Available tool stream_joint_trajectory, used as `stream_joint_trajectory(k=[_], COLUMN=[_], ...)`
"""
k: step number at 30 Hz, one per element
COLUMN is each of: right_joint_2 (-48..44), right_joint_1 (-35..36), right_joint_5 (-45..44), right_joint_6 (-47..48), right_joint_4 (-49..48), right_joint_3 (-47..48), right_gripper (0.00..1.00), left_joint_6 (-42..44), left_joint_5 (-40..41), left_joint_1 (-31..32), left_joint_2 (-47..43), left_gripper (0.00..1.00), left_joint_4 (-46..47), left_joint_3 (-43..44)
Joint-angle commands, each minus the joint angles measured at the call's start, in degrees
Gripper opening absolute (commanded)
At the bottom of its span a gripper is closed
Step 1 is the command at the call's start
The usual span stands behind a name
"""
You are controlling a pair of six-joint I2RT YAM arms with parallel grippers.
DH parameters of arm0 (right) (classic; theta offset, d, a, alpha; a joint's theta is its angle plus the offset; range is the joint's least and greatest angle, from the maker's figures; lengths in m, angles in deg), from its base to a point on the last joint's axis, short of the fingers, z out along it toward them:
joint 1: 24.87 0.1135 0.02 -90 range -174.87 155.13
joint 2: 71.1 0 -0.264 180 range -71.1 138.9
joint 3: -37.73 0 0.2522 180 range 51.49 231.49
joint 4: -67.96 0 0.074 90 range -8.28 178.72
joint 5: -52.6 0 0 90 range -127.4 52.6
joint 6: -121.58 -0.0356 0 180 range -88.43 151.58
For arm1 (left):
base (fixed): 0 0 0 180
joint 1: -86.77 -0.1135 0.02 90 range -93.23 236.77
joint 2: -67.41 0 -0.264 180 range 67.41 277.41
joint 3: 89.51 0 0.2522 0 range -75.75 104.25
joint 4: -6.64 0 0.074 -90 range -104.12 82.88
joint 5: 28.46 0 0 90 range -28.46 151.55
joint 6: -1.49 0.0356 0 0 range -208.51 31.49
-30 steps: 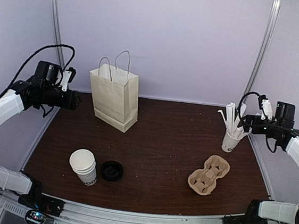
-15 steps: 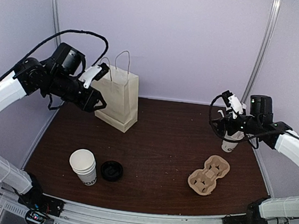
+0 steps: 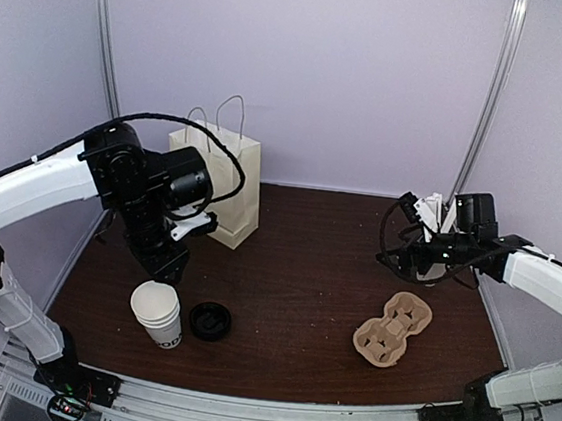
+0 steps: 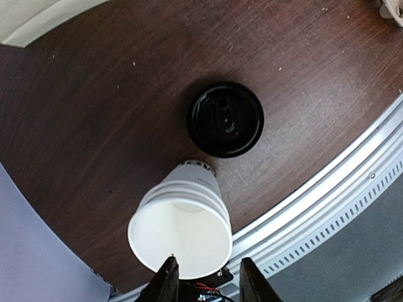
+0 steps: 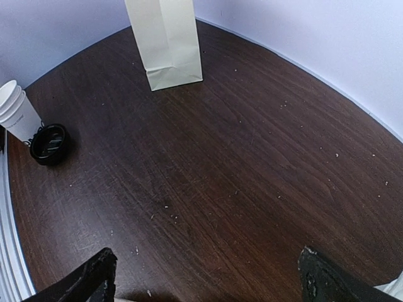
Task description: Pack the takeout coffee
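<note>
— As the count runs from the left, what stands first?
— Item 1: left pincer (image 4: 206,280), fingers parted, holding nothing, poised above the cups (image 4: 182,229). Item 2: cups, white paper, nested in a stack, rolled rims, dark lettering near the base, mouth uncovered. They stand at the near left of the surface (image 3: 306,263).
— Handling?
— Probably light, thin-walled, easily crushed and a little slick. Take the stack by its sides below the rim, gently.
— Further right?
— Item 3: bag (image 3: 219,179), cream paper, upright, looped handles, far left. Item 4: lid (image 4: 225,118), black plastic, round, moulded, lying flat just right of the cups, not touching. It looks stiffer; pinch its edge. Item 5: carrier (image 3: 392,329), brown pulp, matte, lobed wells, near right. Item 6: right pincer (image 5: 211,283), spread wide, empty, over the right side.
</note>
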Motion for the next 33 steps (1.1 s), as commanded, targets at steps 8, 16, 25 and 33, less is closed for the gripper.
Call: stream_joint_trajectory(k=[8, 16, 25, 33], right_joint_2=[0.9, 0.4, 0.2, 0.0], right_joint_1=[0.5, 1.0, 1.0, 1.1], right_joint_5=[3.4, 4.4, 4.1, 4.1], right_joint_6=[4.3, 4.8, 5.8, 6.2], right_joint_4=[-0.5, -0.7, -0.1, -0.1], right_joint_3=[-1.1, -1.7, -1.8, -1.9], right_gripper=[1.0, 1.0, 1.0, 1.0], left_joint_6=[-6.6, -7.9, -7.0, -7.4], left_joint_5=[-1.4, -1.7, -1.7, -1.9], left_joint_1=[2.9, 4.4, 4.4, 4.4], left_joint_2=[0.9, 3.2, 5.1, 5.4], left_gripper=[0.35, 0.33, 0.23, 0.19], left_joint_4=[-2.7, 1.0, 2.2, 2.2], left_joint_3=[-6.9, -8.6, -9.3, -10.4])
